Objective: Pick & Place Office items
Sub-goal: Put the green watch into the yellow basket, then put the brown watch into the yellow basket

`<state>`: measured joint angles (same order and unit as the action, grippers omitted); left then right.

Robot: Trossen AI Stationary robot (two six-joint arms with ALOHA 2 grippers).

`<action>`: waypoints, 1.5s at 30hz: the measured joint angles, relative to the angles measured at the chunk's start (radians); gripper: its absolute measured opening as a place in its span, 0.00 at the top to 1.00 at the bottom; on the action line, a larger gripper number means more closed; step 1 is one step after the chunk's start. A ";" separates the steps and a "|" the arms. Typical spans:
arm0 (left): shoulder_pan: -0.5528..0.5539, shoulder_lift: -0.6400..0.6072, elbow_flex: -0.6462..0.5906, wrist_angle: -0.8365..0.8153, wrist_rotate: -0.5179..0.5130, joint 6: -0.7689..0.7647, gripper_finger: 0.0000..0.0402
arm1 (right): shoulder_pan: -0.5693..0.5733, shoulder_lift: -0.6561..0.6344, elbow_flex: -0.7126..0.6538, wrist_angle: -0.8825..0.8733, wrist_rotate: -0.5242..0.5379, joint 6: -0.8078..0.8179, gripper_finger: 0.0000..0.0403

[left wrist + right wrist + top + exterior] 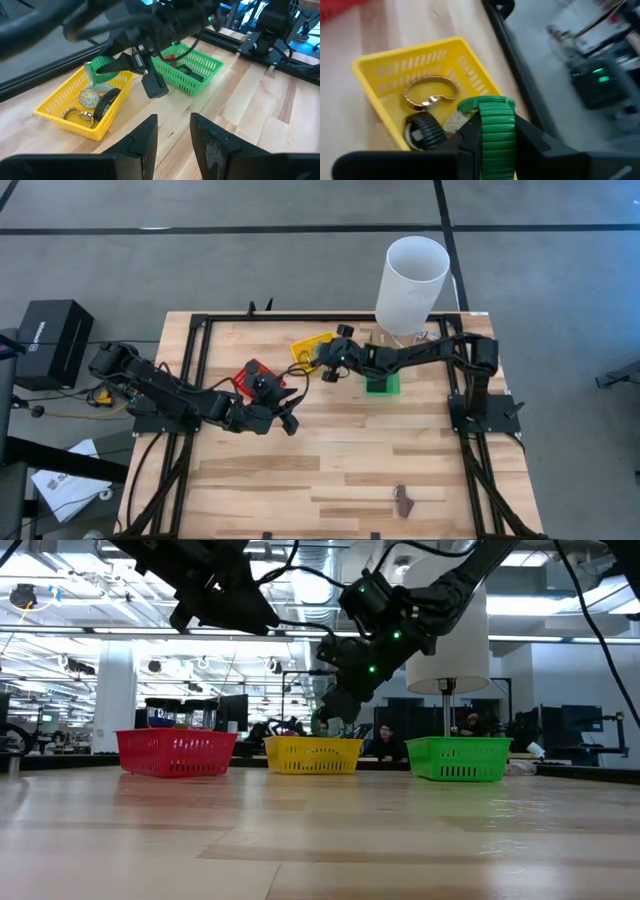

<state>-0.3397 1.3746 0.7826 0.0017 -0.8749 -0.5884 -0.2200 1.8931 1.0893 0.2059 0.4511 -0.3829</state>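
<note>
Pinching a green ring, the right gripper hangs over the yellow bin on the worktop, while the left gripper, fingers spread, seemingly empty, hovers nearby.

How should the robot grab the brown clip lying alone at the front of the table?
The brown clip lies flat and alone on the table, so come straight down from above. It looks narrower across than along, so probably pinch across its narrow middle. Its finer shape is too small to tell.

A robotics lab — exposed ceiling ducts, monitor rows, concrete floor — open-plan hall.
</note>
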 joint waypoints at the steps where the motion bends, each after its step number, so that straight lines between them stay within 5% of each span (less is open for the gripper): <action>1: 0.000 0.000 0.000 0.000 0.000 0.000 0.72 | -0.010 0.000 0.000 -0.004 -0.027 0.025 0.82; 8: 0.000 0.000 0.000 0.000 0.000 0.000 0.72 | -0.033 0.000 0.000 -0.022 -0.156 0.145 0.79; 25: 0.013 0.000 -0.001 0.000 0.001 0.000 0.72 | -0.025 0.000 0.002 -0.011 -0.155 0.150 0.42; 33: 0.092 0.000 -0.001 -0.001 0.001 0.013 0.72 | 0.061 -0.103 0.004 -0.176 -0.155 0.137 0.47; 45: 0.211 0.000 -0.001 -0.001 0.002 0.138 0.72 | 0.188 -0.341 0.003 -0.572 -0.160 0.545 0.61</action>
<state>-0.1287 1.3750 0.7818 0.0002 -0.8728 -0.4500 -0.0324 1.5519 1.0927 -0.3662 0.2914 0.1621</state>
